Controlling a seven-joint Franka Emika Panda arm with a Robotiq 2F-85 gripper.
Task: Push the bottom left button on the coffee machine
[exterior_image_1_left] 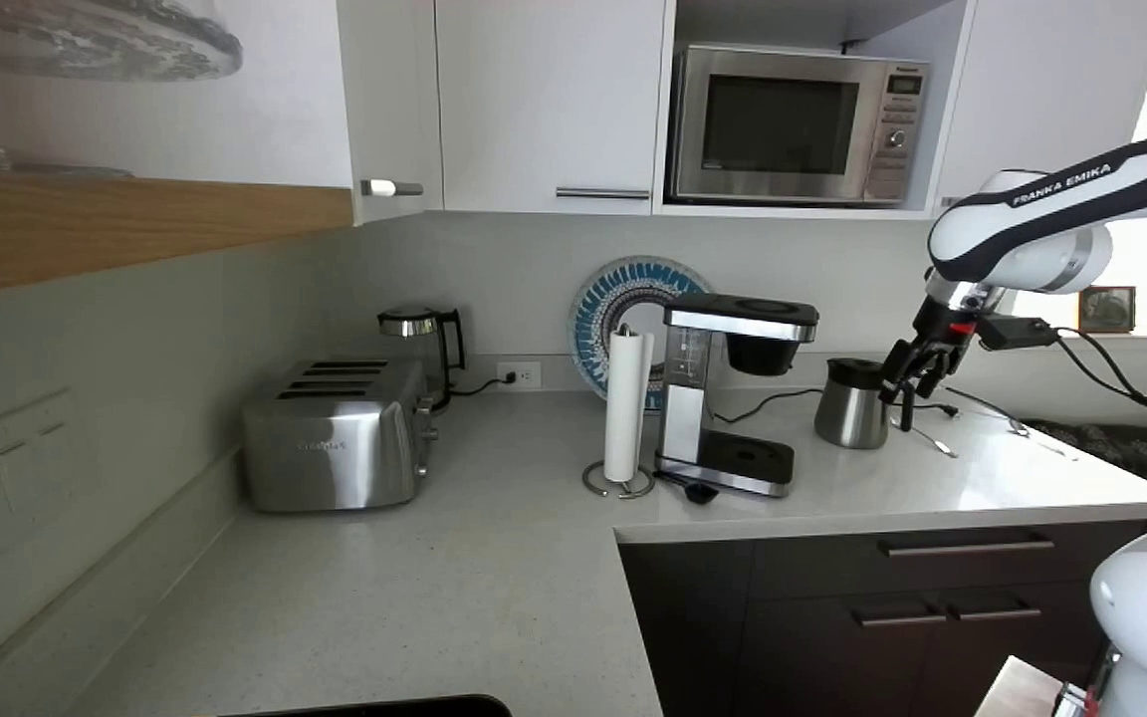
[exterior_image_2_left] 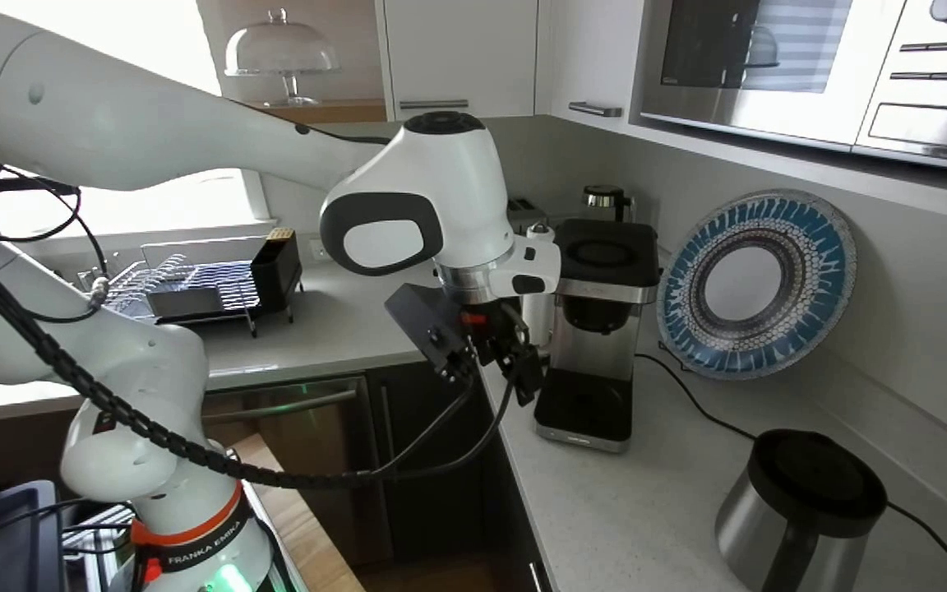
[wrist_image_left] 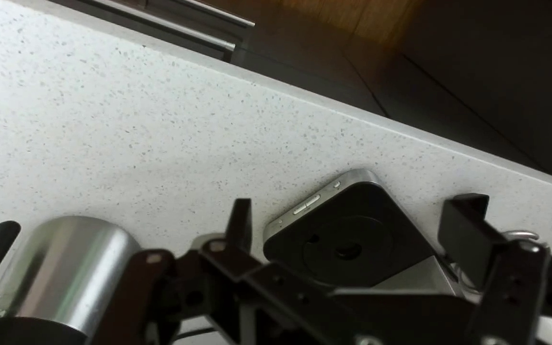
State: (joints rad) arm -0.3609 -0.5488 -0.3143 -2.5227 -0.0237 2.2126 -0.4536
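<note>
Several appliances sit on the counter (exterior_image_1_left: 454, 597) in an exterior view: chrome toaster (exterior_image_1_left: 330, 448) at left, glass kettle (exterior_image_1_left: 413, 346) behind it, black-and-silver coffee machine (exterior_image_1_left: 681, 423) around mid-counter, just beside the paper towel roll (exterior_image_1_left: 625, 418). Steel jug (exterior_image_1_left: 847, 416) right of the machine. Microwave (exterior_image_1_left: 783, 124) up top. Arm (exterior_image_1_left: 1041, 209) at right, fingers (exterior_image_1_left: 897, 366) angled down, seen against the jug's edge and apart from the machine.

In an exterior view, the patterned plate (exterior_image_2_left: 743, 284) stands on edge near the machine; dish rack (exterior_image_2_left: 186, 288) on the counter at left. Jug sits in the near right corner, well apart from the fingers.

Wrist view: fingers spread wide, showing on either side of the machine's black base (wrist_image_left: 348, 230). Small pale buttons (wrist_image_left: 306, 204) along the base's front edge. Jug at lower left.
</note>
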